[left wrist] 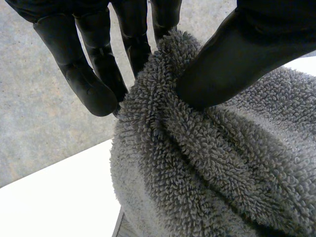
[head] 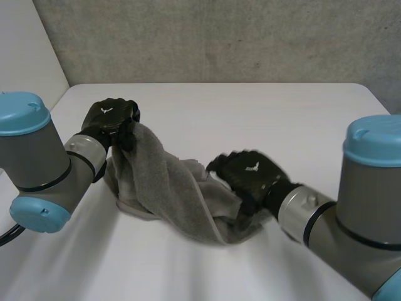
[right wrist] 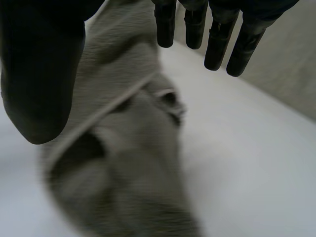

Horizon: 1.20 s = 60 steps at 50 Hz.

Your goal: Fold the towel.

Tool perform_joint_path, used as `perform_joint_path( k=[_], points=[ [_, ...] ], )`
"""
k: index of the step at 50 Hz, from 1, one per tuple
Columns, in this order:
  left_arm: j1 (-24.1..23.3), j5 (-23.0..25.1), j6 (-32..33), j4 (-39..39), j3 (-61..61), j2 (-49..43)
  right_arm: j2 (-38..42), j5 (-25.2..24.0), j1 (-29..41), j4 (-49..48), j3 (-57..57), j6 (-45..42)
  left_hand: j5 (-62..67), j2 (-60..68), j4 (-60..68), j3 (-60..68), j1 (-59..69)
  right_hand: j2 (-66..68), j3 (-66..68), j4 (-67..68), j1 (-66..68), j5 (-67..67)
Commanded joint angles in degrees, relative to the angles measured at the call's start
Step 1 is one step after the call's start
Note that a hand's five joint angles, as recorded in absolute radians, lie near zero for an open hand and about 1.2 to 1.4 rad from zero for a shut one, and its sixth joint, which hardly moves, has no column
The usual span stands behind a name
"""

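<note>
The left wrist view settles what the head view leaves vague: the left hand [left wrist: 237, 49] pinches a bunched fold of the towel [left wrist: 212, 163] between its thumb and its fingers [left wrist: 89, 74], with the thumb tip sunk into the pile. From the head view, that left hand [head: 113, 118] is lifted above the tabletop [head: 250, 113] with the towel [head: 169, 182] hanging from it. The right wrist view adds that the right hand [right wrist: 39, 64] is spread wide, its fingers [right wrist: 217, 44] straight and well apart from the thumb, with the towel [right wrist: 133, 163] lying under the palm and the fingertips clear of the cloth. In the head view the right hand [head: 250, 175] sits low over the towel's near right end, and its own back hides what the fingers do there. Around them is the white tabletop [right wrist: 247, 163], and behind it a rough grey concrete wall [head: 219, 37]. The grey arms with light-blue caps flank the scene at both sides. The towel is grey terry with a looped pile, rumpled and unfolded. It slopes from the raised left hand down to the tabletop and runs in a crumpled band towards the right hand, with a flat hem showing along one edge.
</note>
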Motion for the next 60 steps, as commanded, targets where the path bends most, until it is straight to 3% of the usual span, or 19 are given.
perform_joint_path(
  k=[1,7,13,52,55,57,58,59,60],
  points=[
    [0.03,0.01,-0.02,0.01,0.01,-0.02,5.42,-0.52,2.0,4.13,-0.01,1.38,-23.01,-10.53,-10.55,-11.93,-1.39,15.11,15.12,14.75,15.38,15.51],
    [0.03,0.01,-0.02,0.01,0.01,-0.02,7.19,0.8,3.85,2.37,0.17,0.76,-23.01,-10.53,-10.55,-11.93,-1.39,19.86,19.86,19.49,20.13,20.26],
    [0.11,0.01,-0.02,0.1,0.01,-0.11,6.57,5.2,4.47,-0.44,0.69,0.67,-23.01,-10.53,-10.55,-11.93,-1.39,19.52,19.53,19.16,19.79,19.92],
    [0.03,-0.16,-0.02,0.1,0.01,-0.11,13.96,5.81,9.48,-9.05,1.4,4.28,-23.01,-10.53,-10.55,-11.93,-1.39,20.36,20.37,20.0,20.63,20.76],
    [0.03,-0.16,-0.02,0.27,0.01,-0.11,14.92,6.78,9.57,-10.11,1.31,3.92,-23.01,-10.53,-10.55,-11.93,-1.39,28.43,28.44,28.07,28.7,28.84],
    [0.03,-0.16,-0.11,0.27,0.01,-0.11,15.45,8.35,9.57,-11.68,1.14,3.57,-23.01,-10.53,-10.55,-11.93,-1.39,45.66,45.66,45.3,45.93,46.06],
    [0.03,-0.16,-0.11,0.27,0.01,-0.11,15.45,8.36,9.57,-11.69,1.14,3.57,-23.01,-10.53,-10.55,-11.93,-1.39,45.76,45.76,45.4,46.03,46.16],
    [0.03,-0.16,-0.11,0.27,0.01,-0.11,15.62,8.97,9.57,-12.56,1.05,3.14,-23.01,-10.53,-10.55,-11.93,-1.39,57.42,57.42,57.06,57.69,57.82],
    [0.03,-0.16,-0.11,0.27,0.01,-0.11,15.63,8.98,9.57,-12.57,1.05,3.13,-23.01,-10.53,-10.55,-11.93,-1.39,57.53,57.54,57.17,57.8,57.94]
  ],
)
